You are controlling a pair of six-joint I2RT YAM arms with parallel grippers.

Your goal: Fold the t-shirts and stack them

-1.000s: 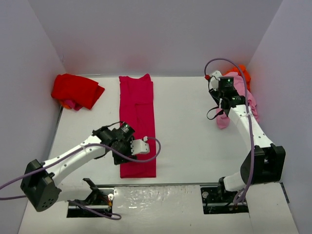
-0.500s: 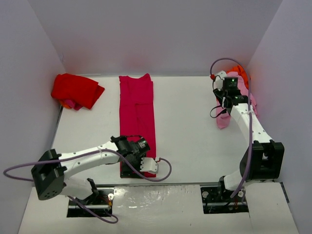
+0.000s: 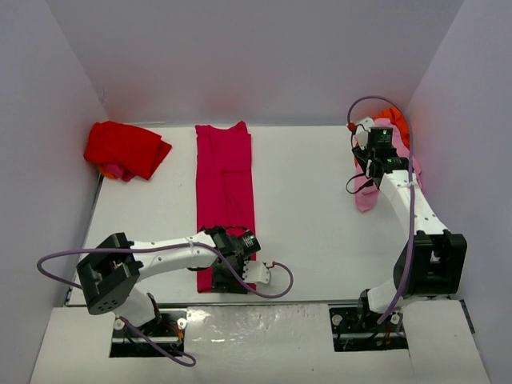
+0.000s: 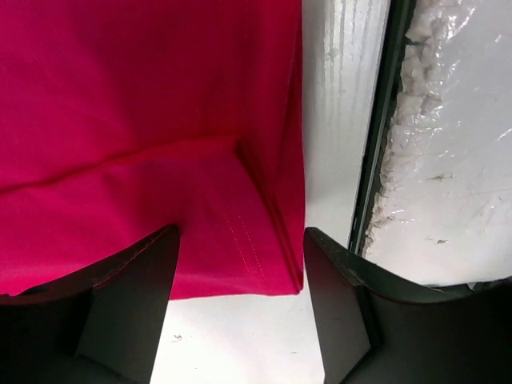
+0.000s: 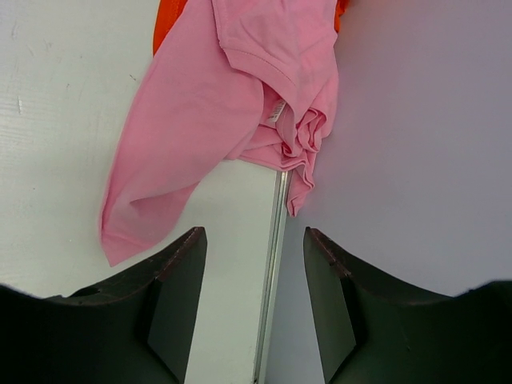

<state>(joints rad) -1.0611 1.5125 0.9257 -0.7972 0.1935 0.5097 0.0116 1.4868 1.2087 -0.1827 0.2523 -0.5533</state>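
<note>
A crimson-magenta t-shirt (image 3: 225, 188) lies flat as a long narrow strip running from the back of the table to the front. My left gripper (image 3: 253, 274) is open at its near left corner. In the left wrist view the hem corner (image 4: 264, 256) lies between the open fingers of the left gripper (image 4: 240, 236). A bright red t-shirt (image 3: 124, 148) lies folded at the back left. A pale pink t-shirt (image 5: 216, 96) and an orange one (image 5: 166, 24) are crumpled against the right wall. My right gripper (image 5: 254, 234) hovers open just short of the pink cloth, holding nothing.
The table's near edge (image 4: 374, 160) and a crinkled silver surface (image 4: 456, 160) lie right beside the left gripper. The right wall (image 5: 416, 120) meets the table at a metal seam (image 5: 276, 240) under the right gripper. A bit of pink and orange cloth (image 3: 112, 170) shows under the red shirt.
My left gripper has moved down the crimson-magenta shirt to its near hem corner. The right gripper shifted slightly right toward the pink shirt, then stayed put.
</note>
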